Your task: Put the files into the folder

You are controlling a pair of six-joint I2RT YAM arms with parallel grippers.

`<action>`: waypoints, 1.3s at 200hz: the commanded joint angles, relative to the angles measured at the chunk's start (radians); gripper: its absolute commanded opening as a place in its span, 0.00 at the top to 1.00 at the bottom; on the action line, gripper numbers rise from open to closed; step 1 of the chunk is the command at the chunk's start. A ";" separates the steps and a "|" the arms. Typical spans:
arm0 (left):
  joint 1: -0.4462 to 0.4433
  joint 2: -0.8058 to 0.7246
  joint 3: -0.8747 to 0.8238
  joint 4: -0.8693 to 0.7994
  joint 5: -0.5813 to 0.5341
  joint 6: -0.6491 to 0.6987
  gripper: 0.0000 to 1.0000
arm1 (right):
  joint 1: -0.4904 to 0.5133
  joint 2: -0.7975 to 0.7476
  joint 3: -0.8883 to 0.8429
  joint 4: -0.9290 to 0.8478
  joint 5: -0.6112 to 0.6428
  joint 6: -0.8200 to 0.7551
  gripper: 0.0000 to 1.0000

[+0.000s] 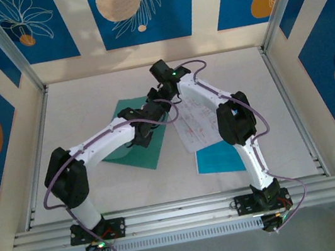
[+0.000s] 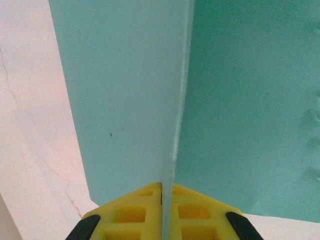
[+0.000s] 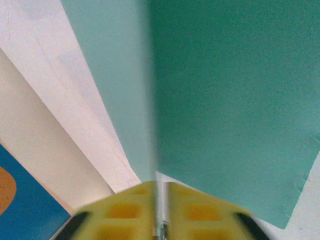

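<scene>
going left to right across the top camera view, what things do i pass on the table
left arm's base → green folder → white printed sheets → right arm's base. The blue sheet is left out, as it overlaps the printed sheets' span.

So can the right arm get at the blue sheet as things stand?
Probably not yet: the right gripper is at the raised cover of the folder. The blue sheet lies bare near its base, though.
</scene>
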 commanded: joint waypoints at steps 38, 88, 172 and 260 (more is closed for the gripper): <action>0.067 -0.152 -0.010 -0.060 0.090 -0.110 1.00 | -0.043 -0.217 -0.069 -0.003 0.075 -0.145 0.14; 0.209 -0.320 -0.065 -0.009 0.314 -0.157 1.00 | -0.044 -0.320 -0.391 0.157 0.084 -0.077 0.23; 0.478 -0.477 -0.167 -0.010 0.472 -0.192 0.83 | 0.077 0.035 -0.262 0.092 0.017 -0.040 0.58; 0.768 -0.433 -0.011 -0.186 0.211 -0.392 0.33 | 0.033 -0.005 -0.428 0.046 0.074 -0.024 0.61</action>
